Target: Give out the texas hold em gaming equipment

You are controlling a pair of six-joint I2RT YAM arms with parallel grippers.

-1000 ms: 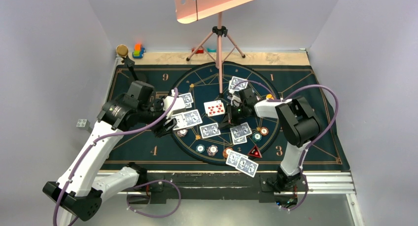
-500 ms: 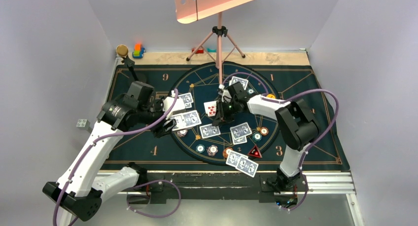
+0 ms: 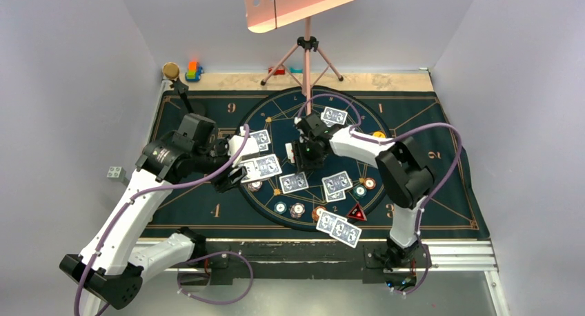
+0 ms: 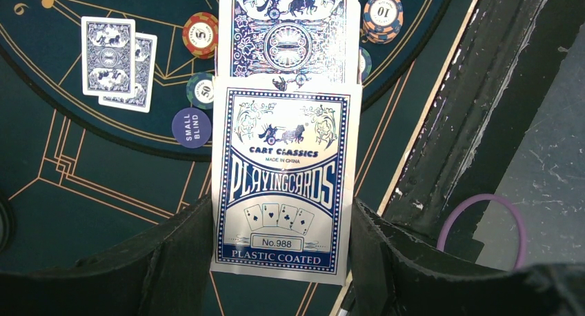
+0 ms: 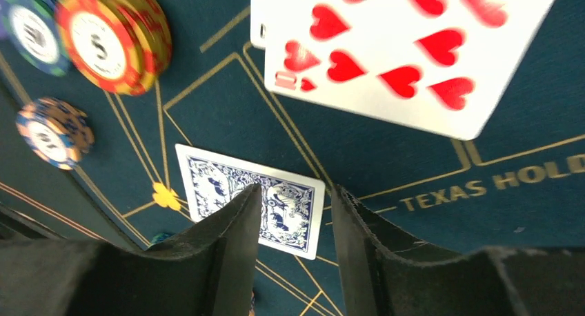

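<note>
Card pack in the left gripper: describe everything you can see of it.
The card pack is white-bordered with blue print: CART CLASSICS PLAYING CARDS, No.988, PLASTIC COATED, plus four small fanned cards. It looks glossy. The left gripper clamps its long edges between dark fingers, above the mat. A blue-backed card juts past its far end. Box or title card: cannot tell.

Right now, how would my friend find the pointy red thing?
Find the big gold circle on the dark mat. At its near right edge lies the red-black triangular marker. It is the only triangle among round chips and blue-backed cards.
</note>
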